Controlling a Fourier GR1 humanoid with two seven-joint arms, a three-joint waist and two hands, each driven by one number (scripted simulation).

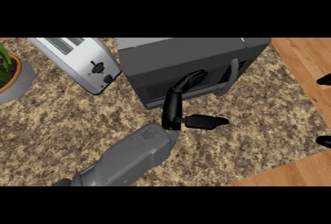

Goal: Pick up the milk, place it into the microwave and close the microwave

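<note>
Left robot hand [173, 107], fingers straight and holding nothing, fingertips against the closed microwave [194, 65] door.

No text or labels can be read.

A kitchen: a speckled granite counter [58, 127] carries a toaster [81, 61], a microwave [187, 61] and a potted plant [9, 74].

A rounded, matte grey forearm [132, 157] with a boxy shell is tapering into a narrow wrist, which is carrying a glossy black robot hand [173, 107] with slender segmented fingers and a thick thumb.
</note>
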